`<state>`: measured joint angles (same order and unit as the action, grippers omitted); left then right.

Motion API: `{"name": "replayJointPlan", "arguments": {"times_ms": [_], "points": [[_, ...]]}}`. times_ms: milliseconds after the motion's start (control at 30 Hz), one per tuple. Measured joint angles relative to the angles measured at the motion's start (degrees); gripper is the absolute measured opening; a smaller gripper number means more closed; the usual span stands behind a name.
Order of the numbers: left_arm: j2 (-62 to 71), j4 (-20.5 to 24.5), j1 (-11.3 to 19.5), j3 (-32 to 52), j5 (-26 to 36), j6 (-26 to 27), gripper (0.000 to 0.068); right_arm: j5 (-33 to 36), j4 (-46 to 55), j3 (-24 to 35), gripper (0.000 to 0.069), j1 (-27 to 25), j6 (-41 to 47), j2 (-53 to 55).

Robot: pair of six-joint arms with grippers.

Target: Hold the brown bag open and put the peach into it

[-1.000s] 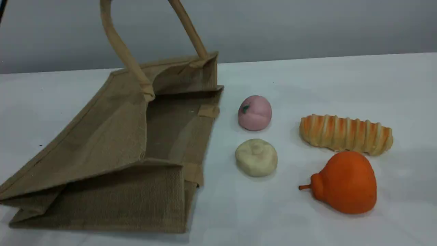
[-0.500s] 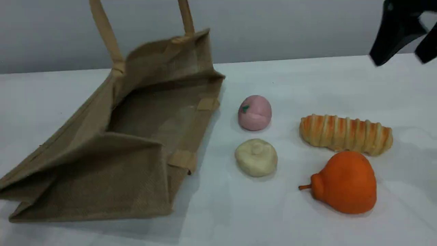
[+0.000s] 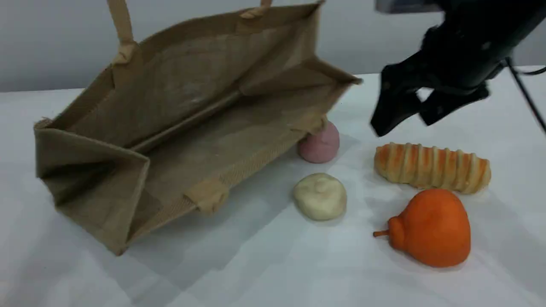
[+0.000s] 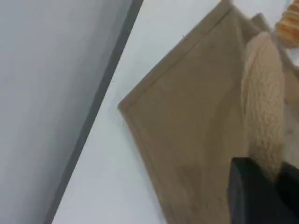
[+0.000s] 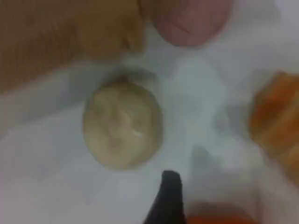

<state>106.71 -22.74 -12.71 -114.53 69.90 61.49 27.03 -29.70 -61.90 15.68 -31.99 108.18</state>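
White surface under a grey wall carries a cream lumpy ball, a striped bread roll and an orange pear. Since a second ago the brown bag has been lifted by one beige handle, its mouth now gaping and its right end covering part of the peach. The left end effector is clamped on that handle. The right end effector, newly in view with jaws wide and empty, hangs up and to the right of the peach, apart from it.
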Motion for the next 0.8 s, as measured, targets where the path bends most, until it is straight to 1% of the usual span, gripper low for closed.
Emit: {"name": "replayJointPlan", "arguments": {"times_ms": [133,233,433,567,667,733,800], "points": [[0.0,1.05,0.0,0.0,0.0,-0.08,0.009,-1.24,-0.25,-2.64,0.0587,2.97,0.0,3.13],[0.0,4.05,0.0,0.0,0.0,-1.95,0.009,-1.04,-0.25,-4.8,0.0587,5.09,-0.11,5.65],[0.0,12.08,0.05,0.0,-0.2,-10.77,0.009,-1.0,-0.25,-8.85,0.0587,7.27,-0.16,9.15],[0.0,16.77,2.21,0.0,-4.17,-16.41,0.009,-0.81,-0.12,-10.96,0.0587,7.22,-0.16,11.04],[0.0,16.87,4.31,0.0,-5.74,-19.14,0.009,-0.7,-0.12,-12.3,0.0587,7.22,-0.22,12.18],[0.0,16.76,5.36,0.0,-5.23,-19.12,0.009,-0.7,-0.12,-13.29,0.0587,7.22,-0.22,13.01],[0.0,16.63,5.37,0.0,-4.9,-18.64,0.009,-0.75,-0.12,-14.41,0.0587,7.22,-0.22,14.0]]}}
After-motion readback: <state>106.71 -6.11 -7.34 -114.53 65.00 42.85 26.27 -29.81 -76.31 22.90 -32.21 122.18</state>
